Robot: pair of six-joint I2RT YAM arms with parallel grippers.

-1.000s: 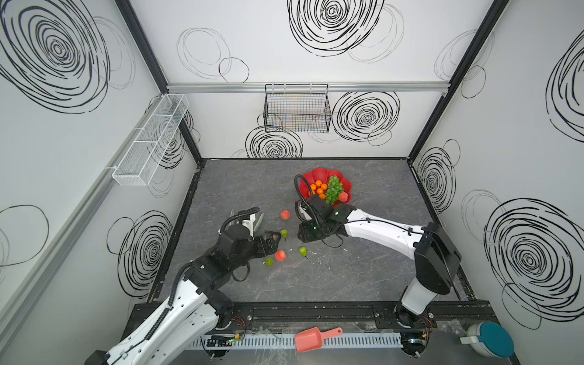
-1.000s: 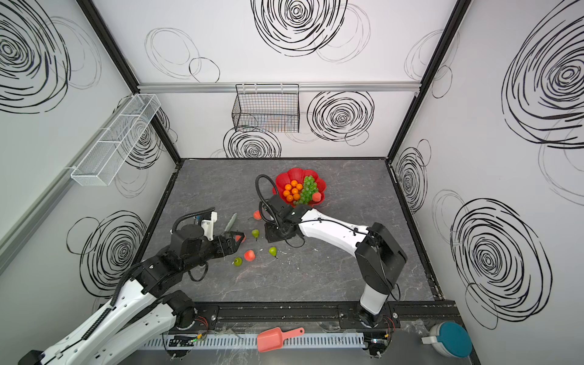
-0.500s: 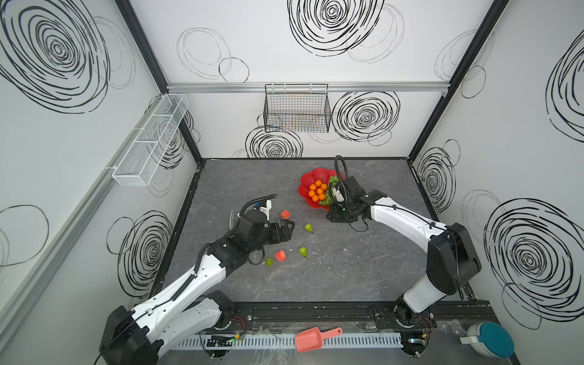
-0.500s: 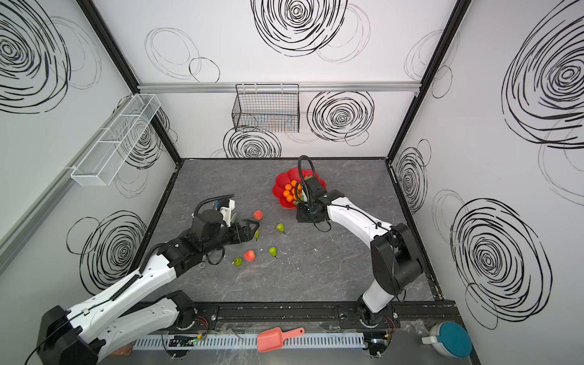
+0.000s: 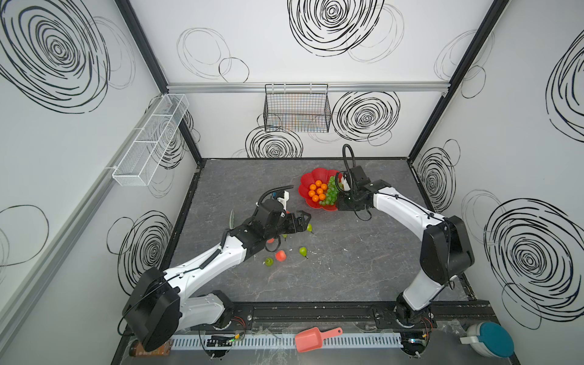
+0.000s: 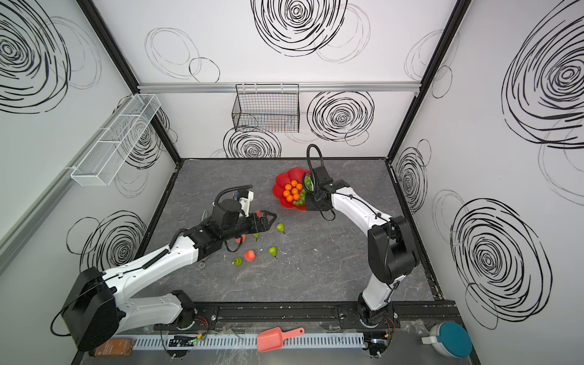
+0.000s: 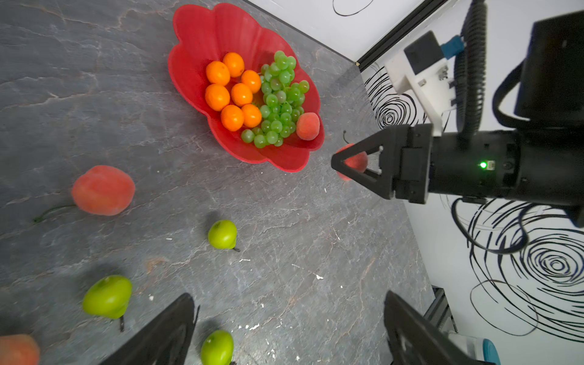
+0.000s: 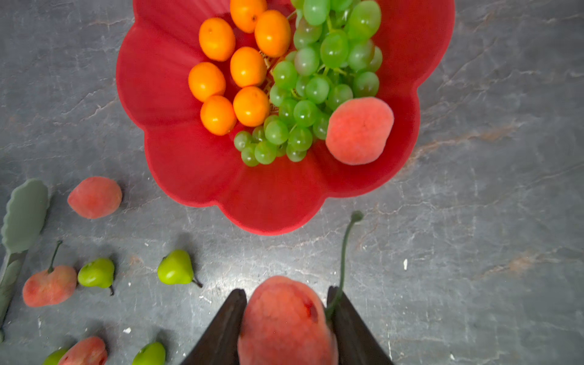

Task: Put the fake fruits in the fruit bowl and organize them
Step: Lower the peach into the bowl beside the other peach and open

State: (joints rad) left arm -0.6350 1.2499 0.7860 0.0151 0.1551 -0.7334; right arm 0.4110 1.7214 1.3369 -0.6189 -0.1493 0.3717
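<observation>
The red flower-shaped fruit bowl (image 5: 307,182) (image 6: 282,192) (image 8: 158,79) (image 7: 202,34) holds several oranges (image 8: 248,66), the green grapes (image 8: 316,72) and one peach (image 8: 358,131). My right gripper (image 8: 286,292) (image 7: 339,164) (image 5: 339,202) is shut on another peach (image 8: 284,319) with a long green stem, just outside the bowl's near rim. My left gripper (image 7: 288,297) (image 5: 304,221) (image 6: 269,221) hangs open and empty above the table, next to a green pear (image 5: 309,227). More pears (image 5: 303,251) (image 7: 222,234) and peaches (image 5: 280,255) (image 7: 102,189) lie loose on the table.
A pair of tongs with grey-green tips (image 8: 25,215) lies left of the loose fruit. A black wire basket (image 5: 297,110) hangs on the back wall, a white mesh shelf (image 5: 148,142) on the left wall. A salmon scoop (image 5: 311,338) and a teal-lidded item (image 5: 489,341) sit beyond the front rail.
My right gripper has carried the peach from the loose fruit toward the bowl's near rim. My left arm has reached forward and right, gripper still open, to the pear.
</observation>
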